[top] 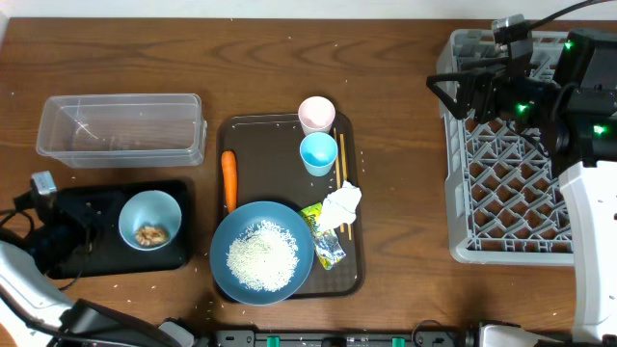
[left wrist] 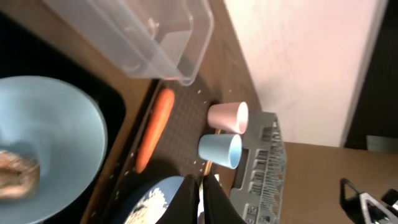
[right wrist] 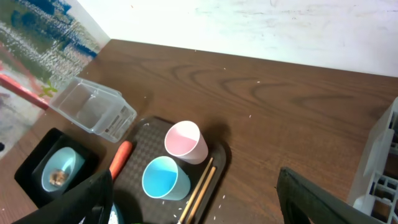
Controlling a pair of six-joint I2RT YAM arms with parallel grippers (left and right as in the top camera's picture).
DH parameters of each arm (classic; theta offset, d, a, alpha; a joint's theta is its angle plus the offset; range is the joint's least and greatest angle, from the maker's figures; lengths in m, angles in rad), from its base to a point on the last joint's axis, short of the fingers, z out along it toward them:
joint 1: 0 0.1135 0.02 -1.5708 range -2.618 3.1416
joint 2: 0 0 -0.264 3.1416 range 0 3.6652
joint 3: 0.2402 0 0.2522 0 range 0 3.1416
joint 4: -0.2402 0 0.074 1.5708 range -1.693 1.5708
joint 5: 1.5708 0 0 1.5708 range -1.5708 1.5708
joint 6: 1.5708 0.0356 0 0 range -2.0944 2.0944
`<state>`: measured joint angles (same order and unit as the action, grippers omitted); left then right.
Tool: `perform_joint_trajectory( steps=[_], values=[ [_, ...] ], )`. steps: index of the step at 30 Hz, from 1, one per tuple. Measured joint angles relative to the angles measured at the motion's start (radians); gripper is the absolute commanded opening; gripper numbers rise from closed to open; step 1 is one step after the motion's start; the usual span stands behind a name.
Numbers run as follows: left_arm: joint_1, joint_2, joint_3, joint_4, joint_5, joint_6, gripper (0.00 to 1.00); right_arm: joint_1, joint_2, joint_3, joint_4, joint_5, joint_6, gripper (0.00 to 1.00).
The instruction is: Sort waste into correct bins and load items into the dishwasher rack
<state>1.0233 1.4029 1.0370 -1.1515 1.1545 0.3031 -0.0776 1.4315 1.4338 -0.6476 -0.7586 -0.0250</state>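
Left wrist: left pincer closed, mostly cut off; right pincer wide apart, empty.

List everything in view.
clear plastic tub: 1, clear, rear left
shallow black tray: 1, black, front left
small pale-blue bowl: 1, pale-blue, in black tray
brown food lump: 1, brown, in bowl
dark-brown serving tray: 1, dark-brown, centre
orange carrot: 1, orange, serving tray's left
pink cup: 1, pink, serving tray's rear
light-blue cup: 1, light-blue, beside pink cup
wooden chopsticks: 2, tan, serving tray's right
crumpled white napkin: 1, white, on chopsticks
yellow-green wrapper: 1, yellow-green, beside plate
large blue plate: 1, blue, serving tray's front
white rice: 1 heap, white, on plate
grey plastic rack: 1, grey, right
left gripper: 1, black, shut, front left
right gripper: 1, black, open, over rack
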Motion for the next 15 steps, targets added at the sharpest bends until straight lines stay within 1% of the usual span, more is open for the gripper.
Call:
perform_joint_trajectory(
  steps=[5, 6, 8, 10, 11, 12, 15],
  values=[
    [-0.007, 0.006, 0.000, 0.002, 0.011, 0.046, 0.06, 0.000, 0.000, 0.000, 0.000, 0.000, 0.000, 0.77],
    [-0.013, 0.006, 0.000, 0.007, -0.001, 0.051, 0.08, 0.000, 0.000, 0.000, 0.000, 0.000, 0.000, 0.77],
    [-0.043, 0.006, 0.000, 0.018, -0.043, 0.067, 0.17, 0.000, 0.000, 0.000, 0.000, 0.000, 0.000, 0.78],
    [-0.085, 0.006, 0.000, 0.035, -0.080, 0.074, 0.41, 0.000, 0.000, 0.000, 0.000, 0.000, 0.000, 0.79],
    [-0.112, 0.007, 0.000, 0.048, -0.093, 0.075, 0.47, 0.000, 0.000, 0.000, 0.000, 0.000, 0.000, 0.79],
    [-0.147, 0.007, 0.000, 0.068, -0.109, 0.074, 0.50, 0.000, 0.000, 0.000, 0.000, 0.000, 0.000, 0.79],
    [-0.235, 0.007, 0.000, 0.131, -0.167, 0.037, 0.55, 0.000, 0.000, 0.000, 0.000, 0.000, 0.000, 0.80]
  ],
)
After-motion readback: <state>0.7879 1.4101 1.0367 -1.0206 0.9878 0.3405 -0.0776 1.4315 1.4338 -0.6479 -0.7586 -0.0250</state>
